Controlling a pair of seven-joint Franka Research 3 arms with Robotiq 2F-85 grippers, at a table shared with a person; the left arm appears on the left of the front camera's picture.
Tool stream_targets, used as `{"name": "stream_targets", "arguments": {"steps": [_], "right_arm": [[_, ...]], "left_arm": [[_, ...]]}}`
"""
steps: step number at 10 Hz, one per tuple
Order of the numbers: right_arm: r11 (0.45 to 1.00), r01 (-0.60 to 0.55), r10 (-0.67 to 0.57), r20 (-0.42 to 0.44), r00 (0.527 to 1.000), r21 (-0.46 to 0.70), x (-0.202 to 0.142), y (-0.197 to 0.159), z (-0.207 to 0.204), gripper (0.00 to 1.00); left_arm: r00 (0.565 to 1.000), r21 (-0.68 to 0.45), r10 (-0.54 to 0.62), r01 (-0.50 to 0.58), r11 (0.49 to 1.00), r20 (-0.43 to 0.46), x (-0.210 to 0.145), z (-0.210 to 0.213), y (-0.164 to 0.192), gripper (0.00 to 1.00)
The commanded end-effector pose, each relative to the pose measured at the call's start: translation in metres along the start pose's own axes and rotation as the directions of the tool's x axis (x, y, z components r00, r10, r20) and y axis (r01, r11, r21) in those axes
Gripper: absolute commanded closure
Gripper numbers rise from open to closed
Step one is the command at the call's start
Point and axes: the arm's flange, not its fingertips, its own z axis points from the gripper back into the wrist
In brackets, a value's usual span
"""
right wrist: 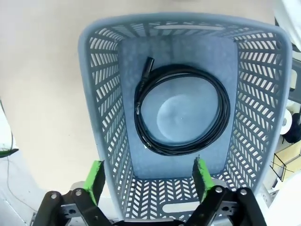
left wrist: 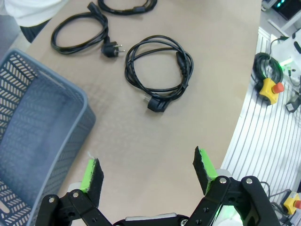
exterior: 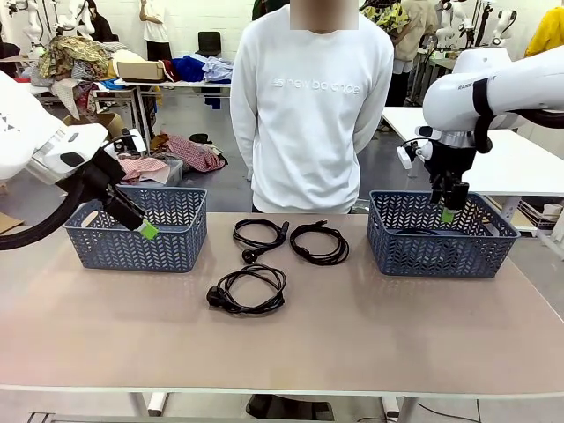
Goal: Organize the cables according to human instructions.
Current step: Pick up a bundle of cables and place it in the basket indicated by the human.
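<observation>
Three coiled black cables lie on the table's middle: one near the far side [exterior: 260,235], one to its right [exterior: 320,242], and one nearer the front [exterior: 249,289]. The left wrist view shows the front coil [left wrist: 159,69] and another [left wrist: 80,31] beyond it. A further cable [right wrist: 182,116] lies coiled flat on the floor of the right basket [exterior: 436,253]. My right gripper [exterior: 449,214] hangs open above that basket [right wrist: 108,117], nothing between its fingers. My left gripper [exterior: 146,230] is open and empty, above and in front of the left basket [exterior: 106,251].
A person in a white sweatshirt [exterior: 311,106] stands at the far edge, hands behind the back. The left basket [left wrist: 33,141] looks empty. Bare tabletop [exterior: 352,335] spreads in front of the cables. Tables with cloth stand behind.
</observation>
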Motion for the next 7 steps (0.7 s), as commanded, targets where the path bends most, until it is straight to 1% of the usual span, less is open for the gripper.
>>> {"name": "stream_targets", "arguments": {"steps": [1,2,3,6,7], "right_arm": [[0.999,0.043,-0.043,0.004,0.999,0.019,-0.002,-0.001,0.007,0.00],[0.997,0.064,-0.065,0.023,0.998,0.031,-0.008,-0.005,0.008,0.00],[1.000,0.005,-0.005,-0.002,1.000,0.008,-0.001,0.001,0.000,0.00],[1.000,0.015,-0.015,-0.004,1.000,0.017,-0.004,0.001,-0.001,0.00],[0.995,0.100,-0.100,0.040,0.994,-0.001,-0.002,0.008,0.004,0.00]], "left_arm": [[1.000,-0.017,-0.015,0.015,1.000,0.025,-0.002,-0.001,0.001,0.00],[1.000,-0.017,-0.015,0.015,1.000,0.025,-0.002,-0.001,0.001,0.00],[1.000,-0.017,-0.015,0.015,1.000,0.025,-0.002,-0.001,0.001,0.00],[1.000,-0.017,-0.015,0.015,1.000,0.025,-0.002,-0.001,0.001,0.00],[1.000,-0.017,-0.015,0.015,1.000,0.025,-0.002,-0.001,0.001,0.00]]}}
